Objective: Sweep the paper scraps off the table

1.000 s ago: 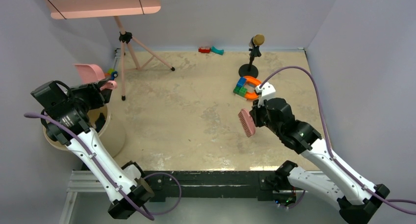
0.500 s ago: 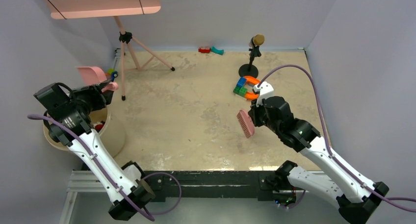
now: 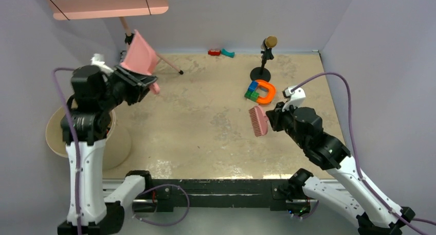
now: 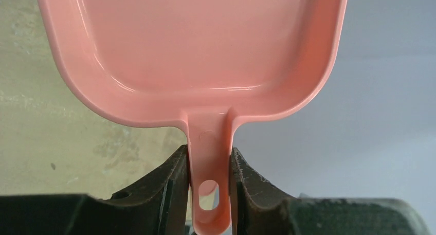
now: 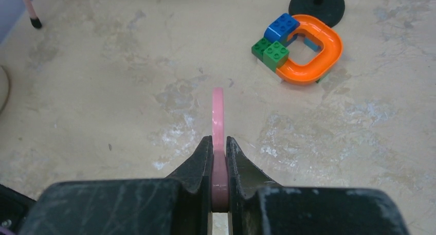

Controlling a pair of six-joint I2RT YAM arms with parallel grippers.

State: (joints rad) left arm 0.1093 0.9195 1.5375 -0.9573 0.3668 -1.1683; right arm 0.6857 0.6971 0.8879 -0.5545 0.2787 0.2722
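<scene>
No paper scraps show on the beige stained table (image 3: 195,122) in any view. My left gripper (image 3: 149,83) is shut on the handle of the pink dustpan (image 3: 138,55), held in the air over the table's far left; in the left wrist view the pan (image 4: 190,44) is empty and its handle sits between the black fingers (image 4: 169,194). My right gripper (image 3: 272,119) is shut on the pink brush (image 3: 257,121), held above the table's right middle. In the right wrist view the brush (image 5: 218,116) shows edge-on between the fingers.
A beige round bin (image 3: 110,137) stands at the table's left edge under the left arm. Blue and green blocks with an orange horseshoe (image 3: 261,91) lie right of centre, with a black figurine stand (image 3: 266,52) behind. Red and teal toys (image 3: 221,52) lie at the back wall. A pink tripod stand (image 3: 154,60) is back left.
My left arm has swung up and right from over the bin, carrying the dustpan out over the table's far left. My right gripper has risen slightly with the brush.
</scene>
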